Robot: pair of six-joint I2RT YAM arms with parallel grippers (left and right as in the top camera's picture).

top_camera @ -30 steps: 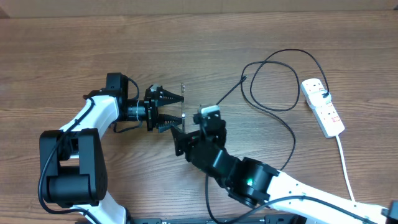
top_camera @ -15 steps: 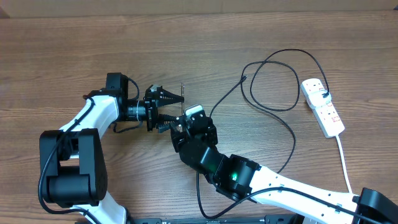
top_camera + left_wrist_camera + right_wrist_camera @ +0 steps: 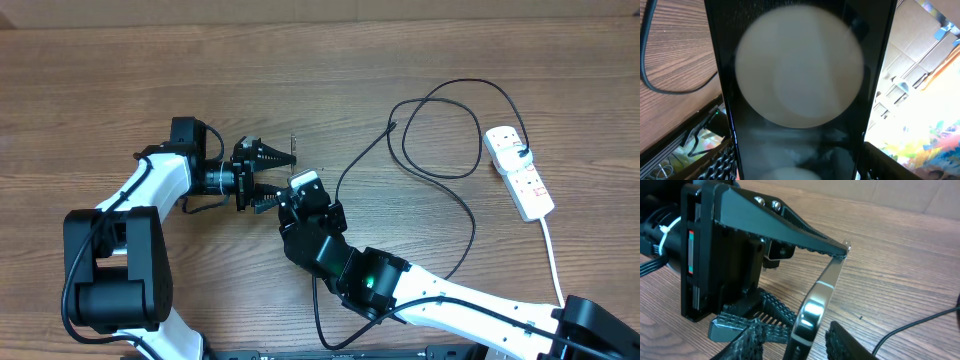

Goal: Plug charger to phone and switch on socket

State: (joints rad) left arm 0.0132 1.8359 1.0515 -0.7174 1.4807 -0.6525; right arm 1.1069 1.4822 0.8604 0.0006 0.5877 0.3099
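The phone (image 3: 293, 146) stands on its long edge above the table, and my left gripper (image 3: 280, 176) is shut on it. Its glossy face (image 3: 800, 75) fills the left wrist view, with a round white reflection on it. My right gripper (image 3: 300, 190) sits just right of the phone. In the right wrist view the phone's rim (image 3: 822, 290) lies between my right gripper's (image 3: 800, 346) two fingers, a small gap on each side, so these jaws are open. The charger (image 3: 440, 100) loops across the table right of centre to the socket (image 3: 520, 175) at the far right.
The socket's thick white cord (image 3: 555, 270) runs down toward the table's front right. The charger's free tip (image 3: 392, 127) lies about a hand's width right of the phone. A strand of the cable (image 3: 920, 322) shows at the right edge of the right wrist view.
My right arm has moved left and down to the phone, and its jaws have narrowed round the phone's edge. The left arm and the phone have not moved.
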